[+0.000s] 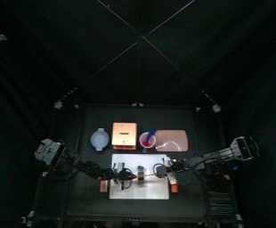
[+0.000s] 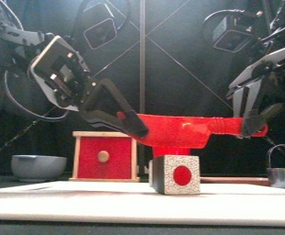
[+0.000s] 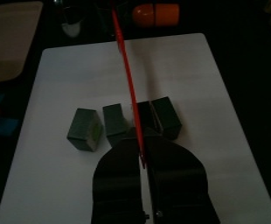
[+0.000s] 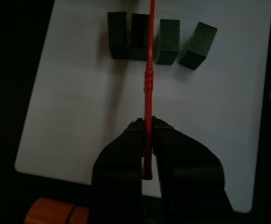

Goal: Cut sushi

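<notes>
Front view: left gripper (image 2: pixel 94 103) at frame left and right gripper (image 2: pixel 258 121) at right each clamp one end of the red knife (image 2: pixel 170 128), spanning it level above the sushi (image 2: pixel 175 173), bottom center on the white board (image 2: pixel 59 195), probably for another cut.

Top view high overhead, front view level and close, both wrist views perhaps nearest, sharing white board (image 3: pixel 126 87)

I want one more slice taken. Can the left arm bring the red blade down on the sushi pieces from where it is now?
Probably yes. The left pincer is shut on the red blade, which also sits in the right pincer. The blade hangs directly above the sushi pieces on the white board, with nothing between them.
</notes>
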